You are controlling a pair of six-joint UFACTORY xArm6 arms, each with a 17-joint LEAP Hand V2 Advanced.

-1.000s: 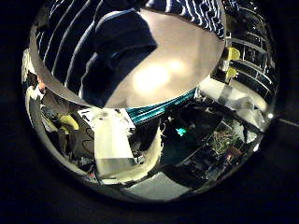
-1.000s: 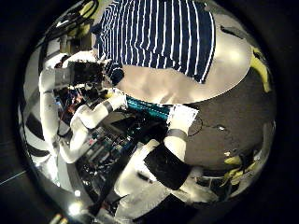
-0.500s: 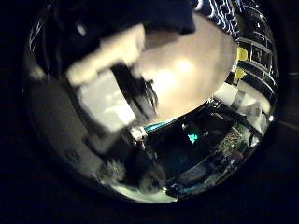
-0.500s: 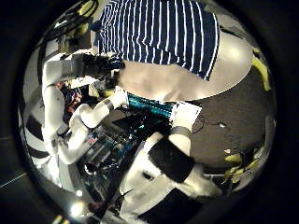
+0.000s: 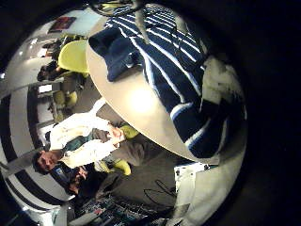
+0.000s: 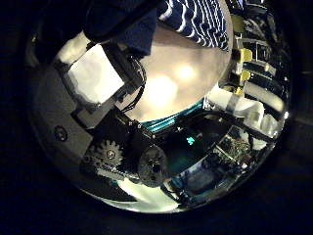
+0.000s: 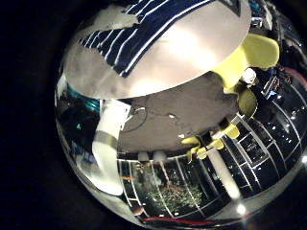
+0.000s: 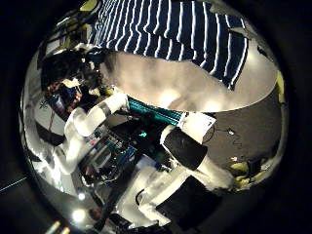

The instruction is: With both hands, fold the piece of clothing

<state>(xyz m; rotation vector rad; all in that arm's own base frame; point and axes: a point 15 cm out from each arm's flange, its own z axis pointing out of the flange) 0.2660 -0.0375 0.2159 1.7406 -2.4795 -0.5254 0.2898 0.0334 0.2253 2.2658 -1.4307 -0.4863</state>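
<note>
A striped piece of clothing [image 8: 175, 34] lies spread on a round table [image 8: 195, 88]. In the right thumb side palm view my left hand [image 8: 70, 64] is at the clothing's edge, on the end of its arm [image 8: 88, 122]. In the left thumb side palm view my left hand's fingers [image 6: 103, 83] are curled in close over a fold of the cloth [image 6: 122, 22]. In the left little finger side palm view the clothing [image 5: 165, 66] lies close below, with one fingertip [image 5: 221, 85] on it. The right little finger side palm view shows the clothing [image 7: 144, 34] from past the table's rim [image 7: 182, 86]. My right hand is away from the clothing.
Chairs [image 7: 251, 53] stand on the floor around the table. Bare tabletop [image 5: 132, 99] runs between the clothing and the near rim. Equipment and cables [image 8: 117, 156] crowd the floor beside the arms.
My left hand has come down to the clothing's edge and its fingers have curled in across its palm view. The right palm view has shifted slightly.
</note>
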